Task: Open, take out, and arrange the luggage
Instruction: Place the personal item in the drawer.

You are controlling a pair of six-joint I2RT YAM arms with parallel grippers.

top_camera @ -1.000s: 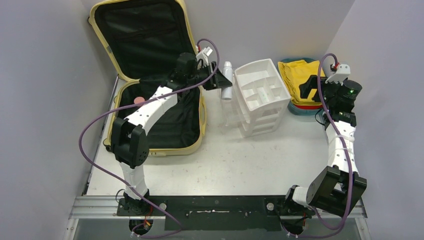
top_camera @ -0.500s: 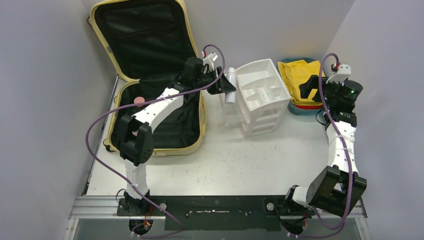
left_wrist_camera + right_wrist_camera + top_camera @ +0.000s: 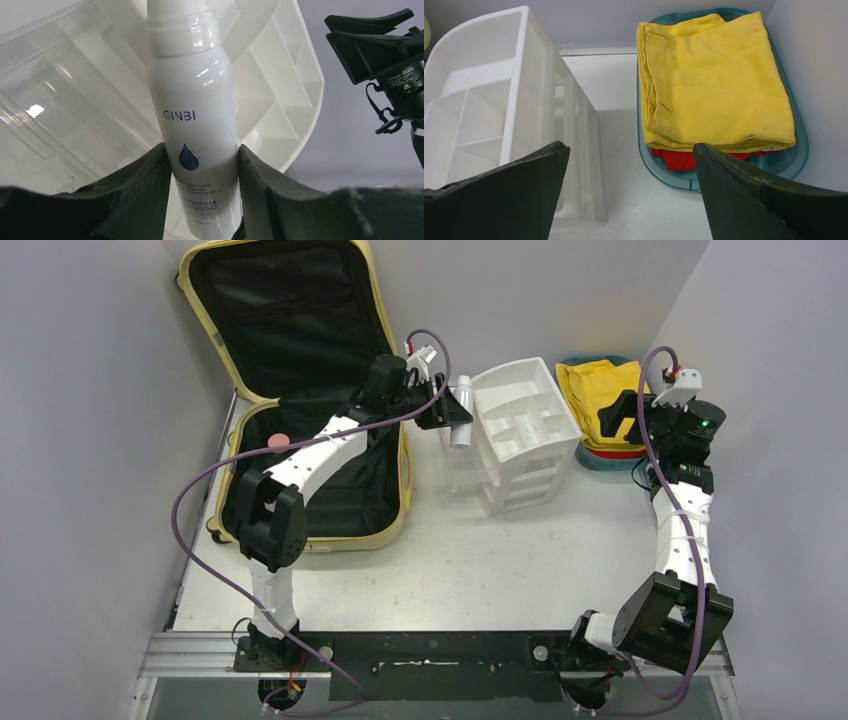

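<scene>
Luggage (image 3: 300,400) lies open at the far left of the worktop (image 3: 450,560). Its lid is propped against the back wall and the black lining is exposed. A small pink round item (image 3: 278,440) sits in the lower shell.

Left fingers (image 3: 150,185) pinch a white GINBI spray bottle (image 3: 195,110) on both sides of its lower body. The bottle is outside the case, just beside the left wall of the white drawer organizer (image 3: 520,430).

Right fingers (image 3: 539,170) are spread wide and hold nothing. They sit over the teal tray (image 3: 796,160). The tray holds a folded yellow cloth (image 3: 714,85) over a red cloth (image 3: 679,157).
</scene>
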